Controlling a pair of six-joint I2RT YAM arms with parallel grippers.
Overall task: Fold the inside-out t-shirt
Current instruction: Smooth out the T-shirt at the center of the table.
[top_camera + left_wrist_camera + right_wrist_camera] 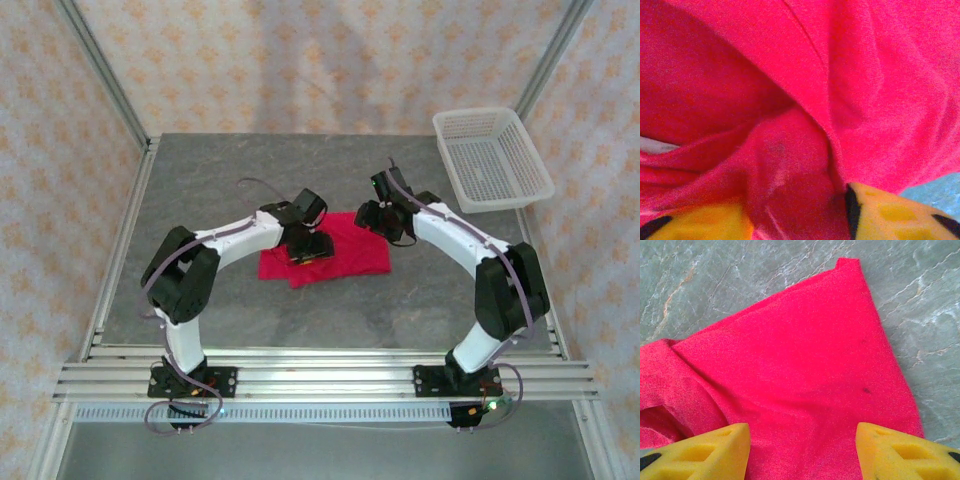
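Shirt [345,262] is lying mid-tabletop [230,190], partly folded; left pincer [796,212] is sitting half-closed around a bunched ridge, grip uncertain; right pincer [802,442] is hovering wide above the shirt's right part; a loose pinch is risking cloth slipping out, dragging the fold askew.

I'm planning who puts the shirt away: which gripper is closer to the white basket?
Right. The right gripper sits over the shirt's far right corner, on the basket's side; the left gripper is further away, over the shirt's left half.
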